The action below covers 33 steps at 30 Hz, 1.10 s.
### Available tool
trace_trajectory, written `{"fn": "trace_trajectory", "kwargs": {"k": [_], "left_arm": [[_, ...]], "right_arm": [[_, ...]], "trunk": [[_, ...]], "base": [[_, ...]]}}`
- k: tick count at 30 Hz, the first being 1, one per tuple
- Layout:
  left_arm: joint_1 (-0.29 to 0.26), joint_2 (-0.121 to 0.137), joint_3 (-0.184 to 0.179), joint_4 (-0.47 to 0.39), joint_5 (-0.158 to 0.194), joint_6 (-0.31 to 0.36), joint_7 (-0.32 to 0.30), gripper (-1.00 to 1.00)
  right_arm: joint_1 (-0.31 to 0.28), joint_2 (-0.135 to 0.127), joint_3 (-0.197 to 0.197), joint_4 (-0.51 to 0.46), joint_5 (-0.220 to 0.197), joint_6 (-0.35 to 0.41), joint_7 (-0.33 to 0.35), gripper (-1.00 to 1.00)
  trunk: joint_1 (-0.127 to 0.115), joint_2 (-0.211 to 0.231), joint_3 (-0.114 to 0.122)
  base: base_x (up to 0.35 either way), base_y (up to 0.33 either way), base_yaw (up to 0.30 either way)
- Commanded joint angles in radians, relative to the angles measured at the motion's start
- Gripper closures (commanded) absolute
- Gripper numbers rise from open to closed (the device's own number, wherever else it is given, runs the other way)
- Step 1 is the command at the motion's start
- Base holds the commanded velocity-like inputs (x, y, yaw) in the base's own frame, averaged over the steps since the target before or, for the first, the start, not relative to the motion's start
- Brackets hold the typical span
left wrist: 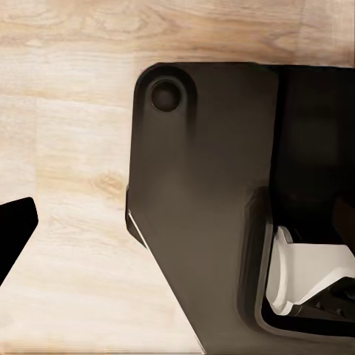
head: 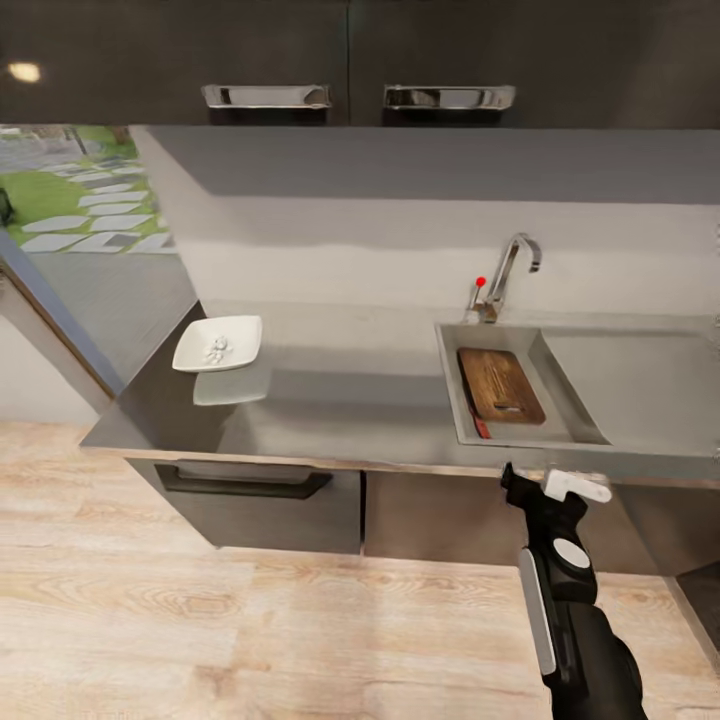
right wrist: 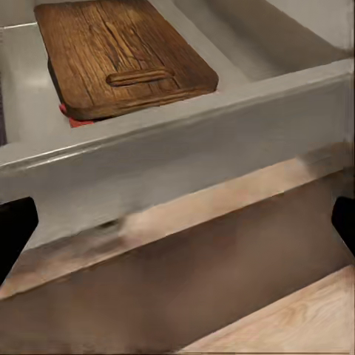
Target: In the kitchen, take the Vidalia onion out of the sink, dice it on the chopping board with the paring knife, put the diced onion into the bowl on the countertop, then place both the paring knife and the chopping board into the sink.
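Jaws of the right gripper (head: 560,487): spread wide and empty, as the right wrist view shows, with one dark fingertip (right wrist: 15,229) at each side edge of that picture and only the cabinet front between them. Position: just in front of the worktop (head: 350,410) edge, below the near rim of the sink (head: 455,400), not touching either. The right arm (head: 575,620) rises from the lower right of the head view, black with white panels.

Left gripper: in the left wrist view one dark fingertip (left wrist: 15,229) shows at the picture's edge over the plank floor (left wrist: 66,148); whether its jaws are open or closed cannot be told. A large black part of the robot's body (left wrist: 207,200) lies beside it.

Chopping board (head: 500,385): dark brown wood, lying flat inside the sink basin, slot handle (right wrist: 139,77) toward the near end.

Paring knife (head: 481,428): only a sliver of red shows at the board's near left corner, tucked under or against the board; the blade is hidden.

Tap (head: 505,275): chrome, with a red knob, at the back rim of the sink.

Drainboard (head: 640,375): flat, right of the basin.

Bowl (head: 218,343): white, square, on the worktop well to the left of the sink, holding small pale pieces (head: 216,348), presumably the diced onion.

Cabinets (head: 260,500): dark grey, bar handle, under the worktop; upper cabinets (head: 300,60) with chrome handles above.
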Motion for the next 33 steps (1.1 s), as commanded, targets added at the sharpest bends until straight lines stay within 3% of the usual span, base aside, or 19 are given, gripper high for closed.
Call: {"fn": "trace_trajectory", "kwargs": {"k": [1, 5, 9, 14, 16, 18, 20, 22, 24, 27, 28, 29, 33], "left_arm": [[0.000, 0.001, -0.007, -0.001, 0.007, -0.003, 0.007, -1.00], [0.000, 0.002, -0.007, -0.002, 0.006, -0.002, 0.007, -1.00], [0.000, 0.004, -0.007, -0.009, 0.003, -0.003, 0.005, -1.00], [0.000, 0.027, -0.005, -0.016, 0.001, -0.003, 0.004, -1.00], [-0.001, 0.037, -0.005, -0.022, 0.001, -0.003, 0.004, -1.00], [-0.001, 0.042, -0.005, -0.032, 0.000, -0.003, 0.004, -1.00], [-0.002, 0.044, -0.005, -0.042, 0.000, -0.003, 0.004, -1.00], [-0.002, 0.045, -0.004, -0.047, 0.000, -0.004, 0.004, -1.00], [-0.002, 0.045, -0.005, -0.048, 0.000, -0.004, 0.004, -1.00], [-0.002, 0.046, -0.004, -0.051, -0.001, -0.004, 0.004, -1.00], [-0.002, 0.046, -0.004, -0.051, -0.001, -0.004, 0.004, -1.00], [-0.002, 0.059, -0.004, -0.048, 0.000, -0.006, 0.004, -1.00], [-0.002, 0.077, -0.004, -0.047, 0.000, -0.006, 0.004, -1.00]], "right_arm": [[0.015, 0.001, -0.001, -0.003, 0.007, -0.006, 0.004, -1.00], [0.111, 0.003, 0.005, -0.018, 0.036, -0.098, 0.013, -1.00], [0.242, 0.002, 0.081, -0.024, 0.046, -0.220, 0.014, -1.00], [0.380, -0.002, 0.101, 0.022, 0.045, -0.324, 0.043, -1.00], [0.413, -0.005, 0.100, 0.168, 0.047, -0.367, 0.149, -1.00], [0.425, -0.009, 0.095, 0.319, 0.048, -0.467, 0.217, -1.00], [0.430, -0.018, 0.093, 0.486, 0.049, -0.610, 0.245, -1.00], [0.432, -0.022, 0.091, 0.620, 0.049, -0.682, 0.251, -1.00], [0.433, -0.027, 0.090, 0.719, 0.048, -0.707, 0.254, -1.00], [0.433, -0.037, 0.089, 0.795, 0.048, -0.730, 0.254, -1.00], [0.433, -0.054, 0.057, 0.830, 0.044, -0.754, 0.252, -1.00], [0.433, -0.077, -0.035, 0.925, 0.041, -0.787, 0.253, -1.00], [0.433, -0.082, -0.047, 0.954, 0.040, -0.837, 0.252, -1.00]], "trunk": [[0.000, -0.002, -0.002], [0.000, -0.002, -0.002], [0.000, -0.002, -0.002], [0.000, -0.002, -0.002], [0.000, -0.002, -0.002], [0.000, -0.002, -0.002], [0.000, -0.002, -0.002], [0.000, -0.002, -0.002], [0.000, -0.002, -0.002], [0.000, -0.002, -0.002], [0.000, -0.002, -0.002], [0.000, -0.002, 0.000], [0.000, -0.002, 0.006]], "base": [[-0.314, 0.000, 0.000], [-0.297, 0.000, 0.000], [-0.137, 0.000, 0.000], [-0.017, 0.000, 0.000], [-0.002, 0.000, 0.000], [-0.001, 0.000, 0.000], [0.000, 0.000, 0.000], [0.000, 0.000, 0.000], [0.000, 0.000, 0.000], [0.000, 0.000, 0.000], [0.000, 0.000, 0.000], [0.000, 0.000, 0.000], [0.000, 0.000, 0.000]]}}
